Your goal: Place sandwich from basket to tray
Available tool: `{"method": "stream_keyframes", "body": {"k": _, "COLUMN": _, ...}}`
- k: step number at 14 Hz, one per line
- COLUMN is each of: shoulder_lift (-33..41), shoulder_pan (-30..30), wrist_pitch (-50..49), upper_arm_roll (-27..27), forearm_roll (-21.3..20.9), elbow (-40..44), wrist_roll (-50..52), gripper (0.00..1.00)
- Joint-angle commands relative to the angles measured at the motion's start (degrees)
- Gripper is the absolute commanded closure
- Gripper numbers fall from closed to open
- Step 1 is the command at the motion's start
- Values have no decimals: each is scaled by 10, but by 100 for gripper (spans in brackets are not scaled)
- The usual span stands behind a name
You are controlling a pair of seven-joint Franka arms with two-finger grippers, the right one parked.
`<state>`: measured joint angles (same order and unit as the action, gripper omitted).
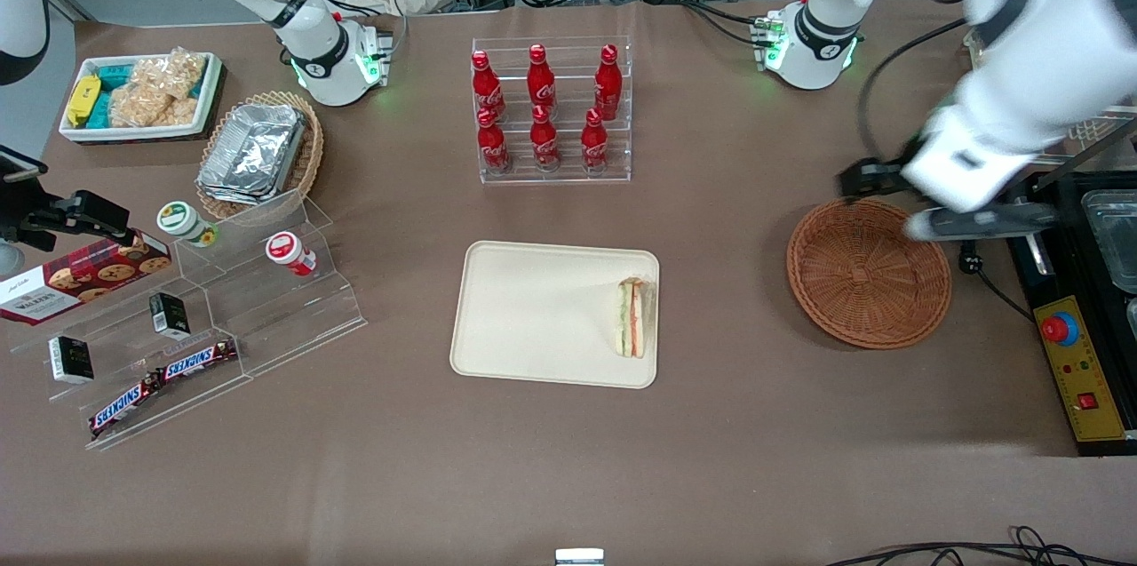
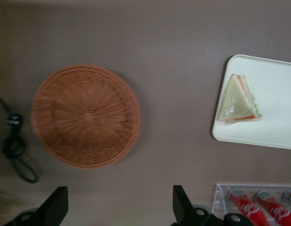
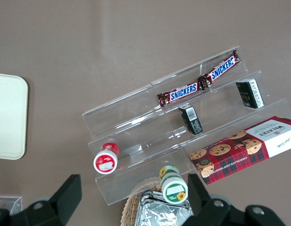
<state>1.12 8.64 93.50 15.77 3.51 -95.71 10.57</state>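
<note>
The sandwich (image 1: 632,317), a clear-wrapped wedge with orange and green filling, lies on the cream tray (image 1: 533,308), at its edge nearest the basket. It also shows in the left wrist view (image 2: 239,101), on the tray (image 2: 272,134). The round reddish-brown wicker basket (image 1: 869,273) has nothing in it, as the left wrist view (image 2: 86,117) also shows. My left gripper (image 1: 875,184) hangs high above the basket's rim farthest from the front camera. It is wide open and holds nothing (image 2: 119,200).
A clear rack of red cola bottles (image 1: 551,108) stands farther from the front camera than the tray. A black cable (image 2: 15,150) and a control box (image 1: 1079,370) lie beside the basket at the working arm's end. Snack shelves (image 1: 204,317) stand toward the parked arm's end.
</note>
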Motion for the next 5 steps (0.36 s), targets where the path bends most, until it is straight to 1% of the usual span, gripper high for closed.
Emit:
{"method": "stream_keyframes", "body": {"k": 1, "shoulder_lift": 52, "shoulder_pan": -90, "wrist_pitch": -32, "upper_arm_roll": -147, "forearm_roll": 14, "elbow": -24, "wrist_roll": -53, "gripper": 0}}
{"method": "stream_keyframes", "body": {"k": 2, "shoulder_lift": 62, "shoulder_pan": -93, "wrist_pitch": -33, "upper_arm_roll": -162, "forearm_roll": 14, "elbow": -31, "wrist_roll": -63, "gripper": 0}}
{"method": "stream_keyframes", "body": {"k": 3, "shoulder_lift": 60, "shoulder_pan": -94, "wrist_pitch": -34, "upper_arm_roll": -166, "forearm_roll": 12, "elbow": -26, "wrist_roll": -57, "gripper": 0}}
{"method": "stream_keyframes", "body": {"k": 5, "shoulder_lift": 51, "shoulder_pan": -96, "wrist_pitch": -35, "upper_arm_roll": -161, "forearm_roll": 7, "elbow": -12, "wrist_roll": -57, "gripper": 0}}
